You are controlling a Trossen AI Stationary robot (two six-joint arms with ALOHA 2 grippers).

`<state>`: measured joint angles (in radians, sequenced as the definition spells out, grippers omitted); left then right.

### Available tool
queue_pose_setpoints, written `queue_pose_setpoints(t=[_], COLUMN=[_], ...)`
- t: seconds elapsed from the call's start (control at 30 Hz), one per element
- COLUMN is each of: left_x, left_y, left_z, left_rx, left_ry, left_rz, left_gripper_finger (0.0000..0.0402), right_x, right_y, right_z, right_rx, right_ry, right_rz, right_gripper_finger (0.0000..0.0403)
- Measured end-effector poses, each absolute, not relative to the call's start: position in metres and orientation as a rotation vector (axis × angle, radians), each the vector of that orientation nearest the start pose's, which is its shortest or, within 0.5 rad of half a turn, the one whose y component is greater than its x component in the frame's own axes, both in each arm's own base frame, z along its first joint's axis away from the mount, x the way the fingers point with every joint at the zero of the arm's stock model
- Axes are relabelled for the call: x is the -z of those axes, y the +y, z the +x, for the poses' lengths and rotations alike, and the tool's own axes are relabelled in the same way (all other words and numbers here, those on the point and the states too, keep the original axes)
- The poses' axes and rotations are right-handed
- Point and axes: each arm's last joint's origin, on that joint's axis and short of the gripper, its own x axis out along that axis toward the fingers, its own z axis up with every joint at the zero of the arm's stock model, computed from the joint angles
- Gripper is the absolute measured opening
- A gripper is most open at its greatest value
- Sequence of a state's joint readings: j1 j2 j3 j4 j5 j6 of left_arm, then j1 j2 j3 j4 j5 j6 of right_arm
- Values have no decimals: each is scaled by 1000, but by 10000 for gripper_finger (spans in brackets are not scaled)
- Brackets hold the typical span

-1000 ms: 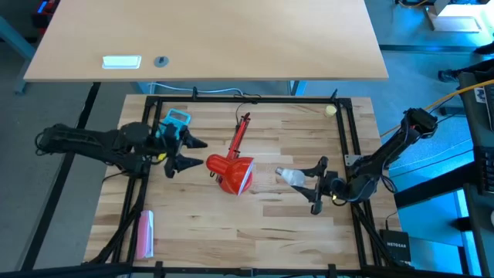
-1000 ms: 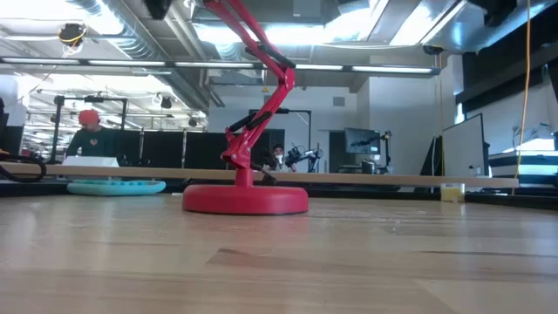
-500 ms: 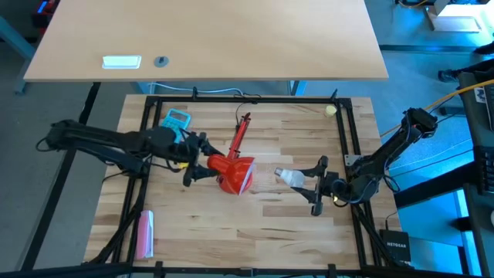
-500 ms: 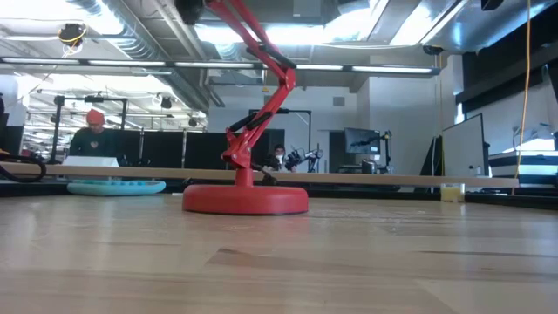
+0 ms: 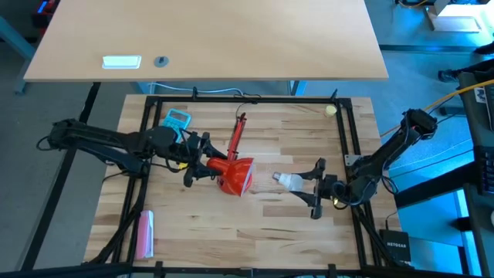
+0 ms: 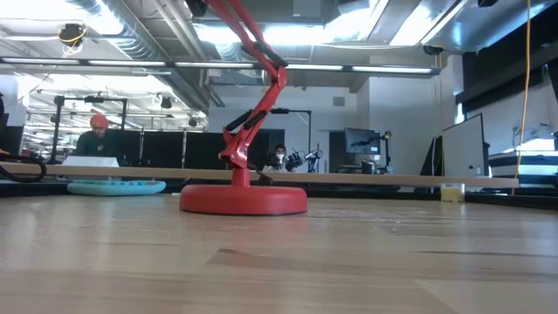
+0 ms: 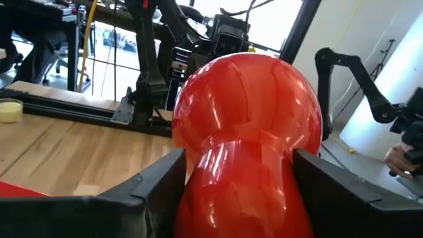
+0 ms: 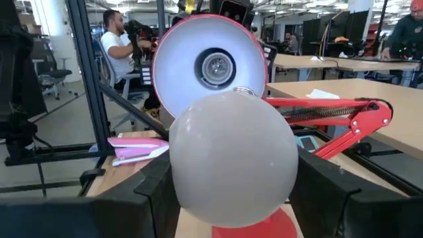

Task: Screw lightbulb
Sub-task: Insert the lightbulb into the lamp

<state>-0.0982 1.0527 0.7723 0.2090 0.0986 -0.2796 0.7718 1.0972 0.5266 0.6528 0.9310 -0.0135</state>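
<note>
We see the right pincer shut on the lightbulb, base pointing at the red lamp shade; the left pincer seems to clamp the shade's neck.

I see only a short open gap between the lightbulb and the red lamp shade — the lamp arm stands behind.

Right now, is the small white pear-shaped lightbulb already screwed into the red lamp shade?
No, the small white pear-shaped lightbulb sits in the right gripper, with bare table showing between it and the red lamp shade.
</note>
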Motion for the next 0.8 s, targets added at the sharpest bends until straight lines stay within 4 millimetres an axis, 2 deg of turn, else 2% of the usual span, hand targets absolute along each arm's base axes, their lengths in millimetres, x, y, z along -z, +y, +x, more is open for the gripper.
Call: queue_pose_setpoints(t=[0.13,0.37,0.5,0.8], left_x=[-316,-316,-316,-316], left_y=[-25,-18,-13,-7], left_z=[236,236,236,236], left_rx=[195,268,321,321], left_ry=[101,110,117,115], left_rz=[-271,-261,-287,-315], left_gripper_finger=[241,237,237,233], right_x=[-269,-288,-297,-286], right_y=[144,142,136,141], right_z=[191,243,265,304], right_rx=[156,207,198,230], right_ry=[-44,51,66,131], right_rz=[-45,-308,-414,-518], right_gripper_finger=[225,225,225,225])
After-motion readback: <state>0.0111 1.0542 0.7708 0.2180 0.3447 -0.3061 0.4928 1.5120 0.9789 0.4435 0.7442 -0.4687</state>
